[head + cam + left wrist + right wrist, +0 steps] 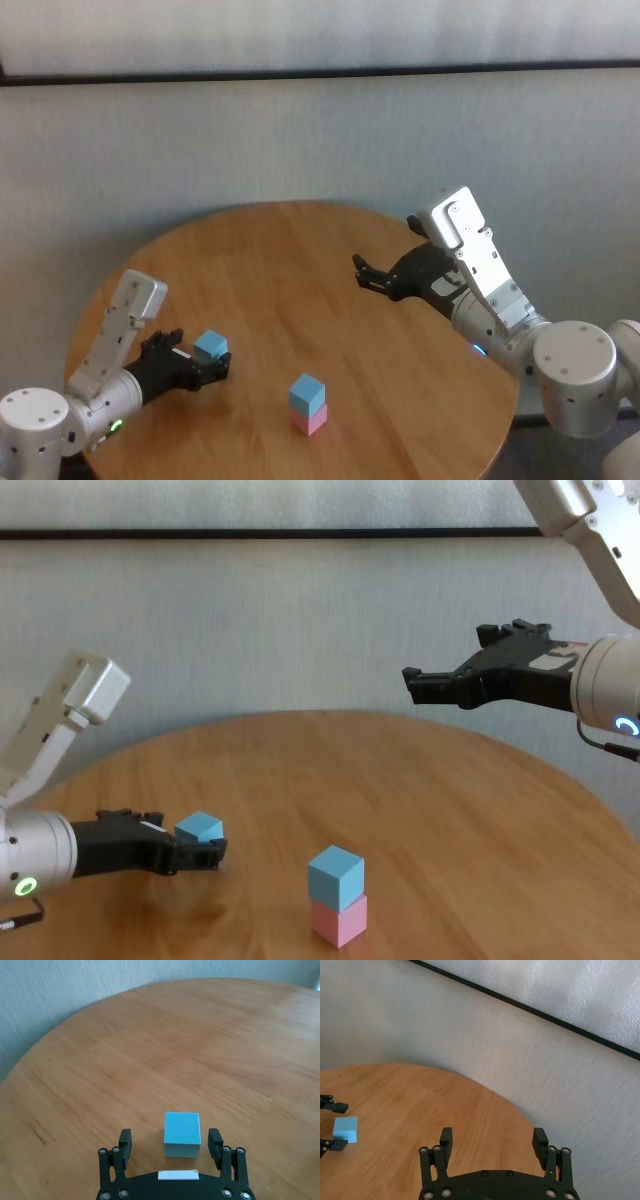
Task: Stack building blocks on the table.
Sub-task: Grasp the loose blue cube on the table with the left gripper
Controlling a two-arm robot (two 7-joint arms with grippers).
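Note:
A light blue block [210, 346] [182, 1132] [199, 828] rests on the round wooden table [300, 260] at the left. My left gripper [205, 362] [170, 1142] [200, 850] is low over the table and open. Its fingers [125, 1141] flank this block with a gap on each side. Near the front middle, a second light blue block [307, 391] [335, 872] sits on top of a pale pink block [311, 420] [340, 921]. My right gripper [366, 274] [492, 1141] [425, 683] hovers open and empty, high over the table's right side.
A pale wall [320, 140] runs close behind the table's far edge. In the right wrist view the left-hand blue block [346, 1129] shows far off between the left arm's fingertips [337, 1107]. Bare wood [200, 1050] stretches beyond the left gripper.

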